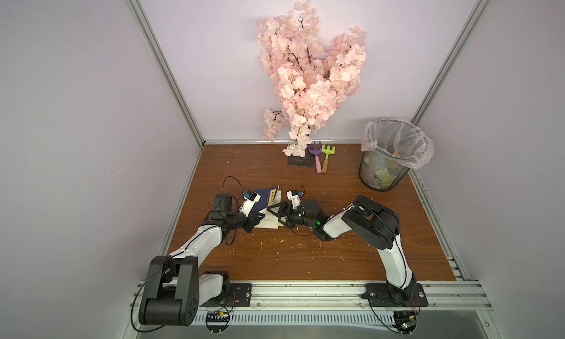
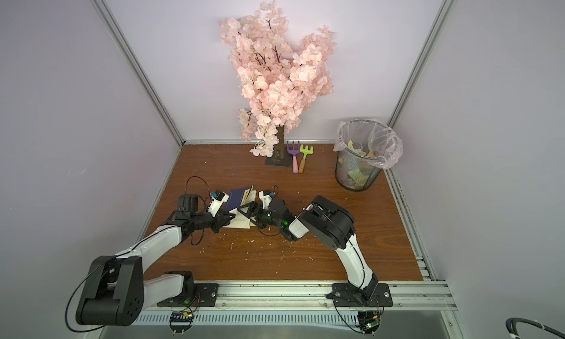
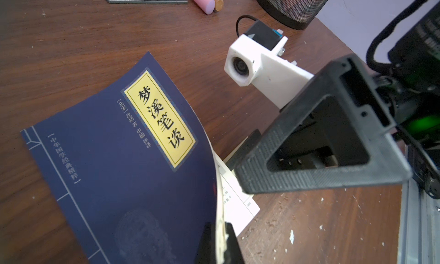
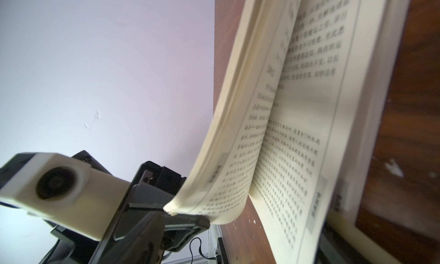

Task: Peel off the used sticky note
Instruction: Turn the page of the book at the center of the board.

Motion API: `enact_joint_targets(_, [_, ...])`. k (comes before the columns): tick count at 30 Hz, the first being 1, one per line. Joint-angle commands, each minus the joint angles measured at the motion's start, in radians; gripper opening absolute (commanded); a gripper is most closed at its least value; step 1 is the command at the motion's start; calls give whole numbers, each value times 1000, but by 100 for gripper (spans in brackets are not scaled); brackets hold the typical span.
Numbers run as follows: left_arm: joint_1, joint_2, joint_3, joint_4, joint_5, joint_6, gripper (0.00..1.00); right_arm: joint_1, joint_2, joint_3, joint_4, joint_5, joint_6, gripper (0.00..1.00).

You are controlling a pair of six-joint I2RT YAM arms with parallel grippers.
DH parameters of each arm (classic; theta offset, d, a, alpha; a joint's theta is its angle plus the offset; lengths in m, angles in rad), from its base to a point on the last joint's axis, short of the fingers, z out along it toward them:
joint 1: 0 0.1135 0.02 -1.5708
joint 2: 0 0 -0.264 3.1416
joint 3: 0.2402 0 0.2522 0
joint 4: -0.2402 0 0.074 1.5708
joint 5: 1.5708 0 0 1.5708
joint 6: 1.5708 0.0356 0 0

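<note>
A book (image 1: 266,197) (image 2: 238,197) with a dark blue cover (image 3: 119,167) lies open on the wooden table (image 1: 305,255). My left gripper (image 1: 258,217) (image 2: 228,218) (image 3: 220,242) is shut on the cover and a sheaf of front pages, holding them bent up off the rest. The right wrist view shows the lifted pages (image 4: 238,143) arching over the flat printed pages (image 4: 297,155). My right gripper (image 1: 274,216) (image 2: 246,216) stands open at the book's right side, one ribbed finger (image 3: 309,179) just over the flat page. The sticky note is hidden.
A pink blossom tree (image 1: 308,77) on a dark base, two toy rakes (image 1: 322,158) and a mesh bin (image 1: 383,157) with a plastic liner and coloured paper stand at the back. White crumbs dot the table. Walls close in on three sides.
</note>
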State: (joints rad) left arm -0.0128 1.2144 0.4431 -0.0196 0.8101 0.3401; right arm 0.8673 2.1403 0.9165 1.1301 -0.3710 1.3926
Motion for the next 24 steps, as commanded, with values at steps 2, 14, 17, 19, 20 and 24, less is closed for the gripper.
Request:
enact_joint_targets(2, [7,29,26,-57,42,40,1,-18,-38,19,11,-26,-21,92])
enact_joint_targets(14, [-15,51,66,-140,31,104,1,-46,22,150,-121,-28,-22,92])
enact_joint_targets(17, [-42,50,72,-160,10,121,1,-51,54,194,-141,-31,-22,90])
enact_joint_targets(19, [-62,49,76,-169,-6,130,1,-58,74,224,-152,-31,-23,89])
enact_joint_targets(20, [-69,48,77,-174,-10,137,1,-62,82,237,-159,-31,-23,87])
enact_joint_targets(24, [-88,47,80,-193,-24,155,1,-82,106,277,-204,-26,-53,82])
